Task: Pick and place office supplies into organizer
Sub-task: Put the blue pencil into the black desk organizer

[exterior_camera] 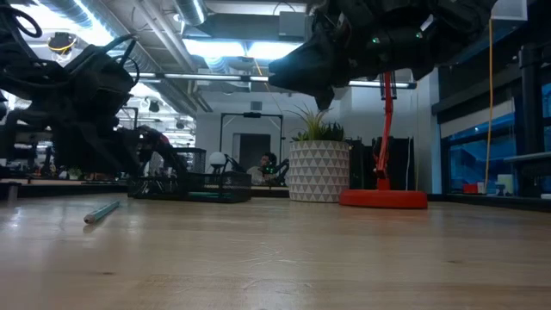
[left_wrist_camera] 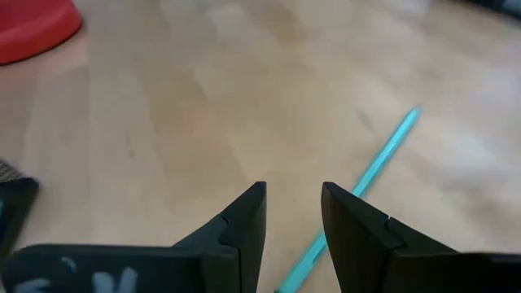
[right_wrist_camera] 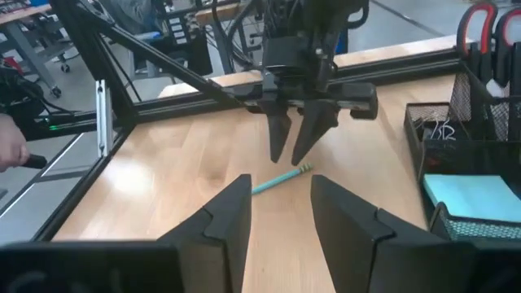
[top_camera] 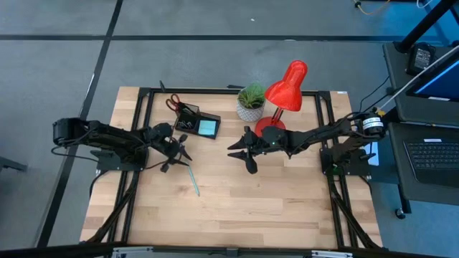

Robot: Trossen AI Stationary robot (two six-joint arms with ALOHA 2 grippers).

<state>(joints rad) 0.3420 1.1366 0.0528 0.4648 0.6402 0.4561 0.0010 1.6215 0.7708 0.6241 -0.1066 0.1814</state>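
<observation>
A teal pencil (top_camera: 193,179) lies flat on the wooden table, near its middle. My left gripper (top_camera: 178,154) hovers open just above the pencil's far end (right_wrist_camera: 303,169), with nothing between its fingers (left_wrist_camera: 244,220). My right gripper (top_camera: 240,154) hangs open above the table to the pencil's right, also empty (right_wrist_camera: 281,203). The black mesh organizer (top_camera: 197,123) stands at the far side. In it are red-handled scissors (right_wrist_camera: 480,24), a light-blue notepad (right_wrist_camera: 480,199) and small clips (right_wrist_camera: 440,130).
A potted plant (top_camera: 251,100) and a red desk lamp (top_camera: 287,86) on a round base (top_camera: 270,129) stand at the far side, right of the organizer. Black frame rails (top_camera: 143,129) run along the table's edges. Bare wood lies toward the near edge. A person's hand (right_wrist_camera: 8,138) shows beyond the table.
</observation>
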